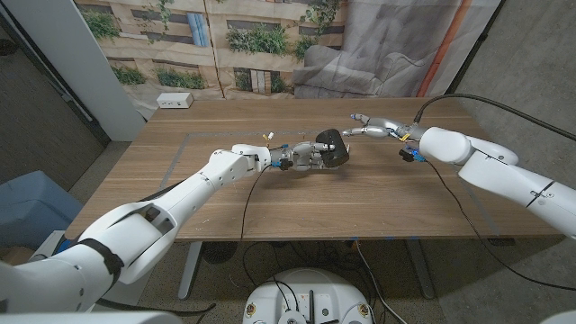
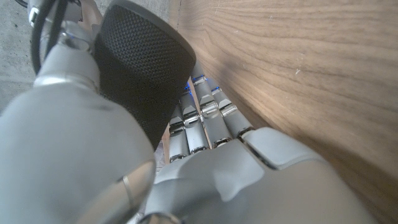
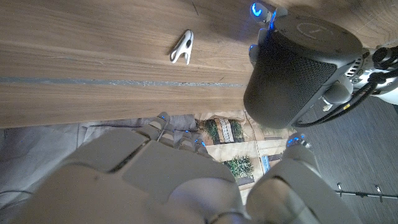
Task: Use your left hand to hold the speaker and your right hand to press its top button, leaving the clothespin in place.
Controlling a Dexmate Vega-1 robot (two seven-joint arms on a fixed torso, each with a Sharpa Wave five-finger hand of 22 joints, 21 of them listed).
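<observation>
A black mesh speaker [image 1: 331, 148] [image 2: 143, 68] [image 3: 297, 62] is held up above the table's middle, tilted, gripped from its left side by my left hand [image 1: 301, 157] [image 2: 205, 143]. My right hand [image 1: 373, 127] [image 3: 155, 177] hovers just right of and behind the speaker with its fingers stretched toward it, apart and holding nothing; a small gap shows between them and the speaker. A small white clothespin [image 1: 267, 137] [image 3: 182, 48] lies on the wood left of the speaker in my right wrist view, apart from both hands.
The wooden table [image 1: 225, 202] carries a white box [image 1: 175, 100] at its back left corner. A black cable [image 1: 468, 97] loops over my right arm. A blue bin [image 1: 27, 202] stands on the floor left of the table.
</observation>
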